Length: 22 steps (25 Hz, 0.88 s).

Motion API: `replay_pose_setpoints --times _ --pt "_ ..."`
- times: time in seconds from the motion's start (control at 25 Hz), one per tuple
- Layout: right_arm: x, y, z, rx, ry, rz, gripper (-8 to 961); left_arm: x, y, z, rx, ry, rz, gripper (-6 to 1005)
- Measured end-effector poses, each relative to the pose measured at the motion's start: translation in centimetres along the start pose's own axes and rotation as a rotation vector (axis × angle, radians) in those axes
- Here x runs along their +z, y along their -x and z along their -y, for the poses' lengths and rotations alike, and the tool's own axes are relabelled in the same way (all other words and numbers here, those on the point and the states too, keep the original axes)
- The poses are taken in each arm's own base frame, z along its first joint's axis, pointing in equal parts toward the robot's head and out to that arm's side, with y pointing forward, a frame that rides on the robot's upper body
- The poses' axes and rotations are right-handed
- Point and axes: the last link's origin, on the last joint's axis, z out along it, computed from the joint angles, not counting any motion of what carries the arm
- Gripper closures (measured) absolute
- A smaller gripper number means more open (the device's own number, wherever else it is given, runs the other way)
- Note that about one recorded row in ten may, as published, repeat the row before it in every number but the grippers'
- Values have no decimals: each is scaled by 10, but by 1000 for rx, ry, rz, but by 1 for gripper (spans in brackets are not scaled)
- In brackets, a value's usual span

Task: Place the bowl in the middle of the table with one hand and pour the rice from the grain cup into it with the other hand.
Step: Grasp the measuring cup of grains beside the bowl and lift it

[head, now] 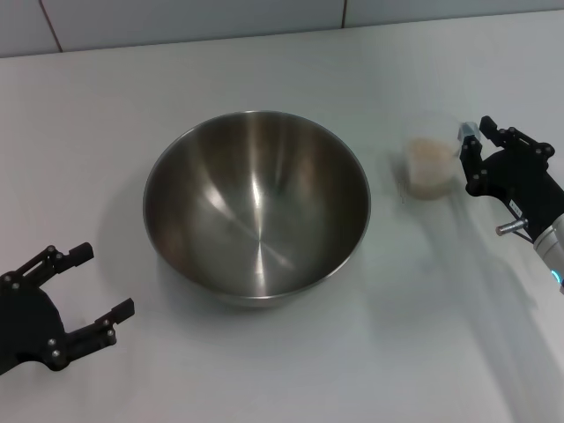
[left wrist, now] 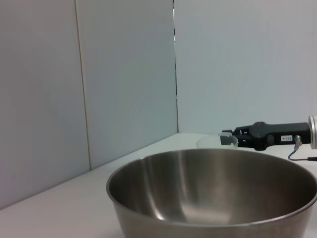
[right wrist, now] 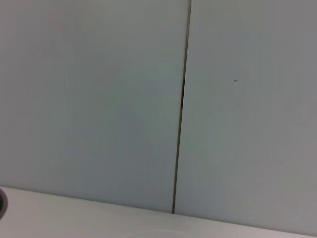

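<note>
Only non-task item I see is the wall (head: 176, 22) behind the far edge of the table: pale grey panels, plain and matte. I count two vertical seams (head: 345, 13) in it from the head view, thin dark lines running up from the table edge. Left wrist view shows the wall panels (left wrist: 124, 79) meeting at a seam (left wrist: 175, 64) above the table. Right wrist view is almost all wall (right wrist: 89, 99), one dark seam (right wrist: 182, 99) down it.

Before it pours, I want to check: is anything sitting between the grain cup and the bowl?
Nothing visible. Only bare table lies between the grain cup, at the right gripper, and the bowl. The left gripper sits on the bowl's other side.
</note>
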Motion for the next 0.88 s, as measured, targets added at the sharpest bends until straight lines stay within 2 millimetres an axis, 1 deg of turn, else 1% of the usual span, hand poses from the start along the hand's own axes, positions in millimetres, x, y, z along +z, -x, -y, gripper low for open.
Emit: replay_pose_setpoints --times 0.12,0.28,0.32,0.4,0.52,0.6,0.68,0.88 --pt "0 0 0 -1 0 -1 658 1 -3 2 8 8 -11 137" --pt "0 0 1 -2 0 -1 750 4 -6 5 10 22 -13 136" --pt "0 0 1 -3 0 -1 773 5 -10 8 8 42 -9 136" --pt "0 0 1 -3 0 0 819 5 -10 8 8 42 -9 137" --pt "-2 2 2 0 -9 15 888 7 -23 19 11 89 10 137" --pt "-3 2 3 2 -12 22 906 7 -23 19 11 89 10 137" --pt "-5 4 4 3 -17 41 925 12 -37 25 28 133 24 137" --pt "-14 18 2 -9 -10 153 934 18 -45 27 43 170 63 136"
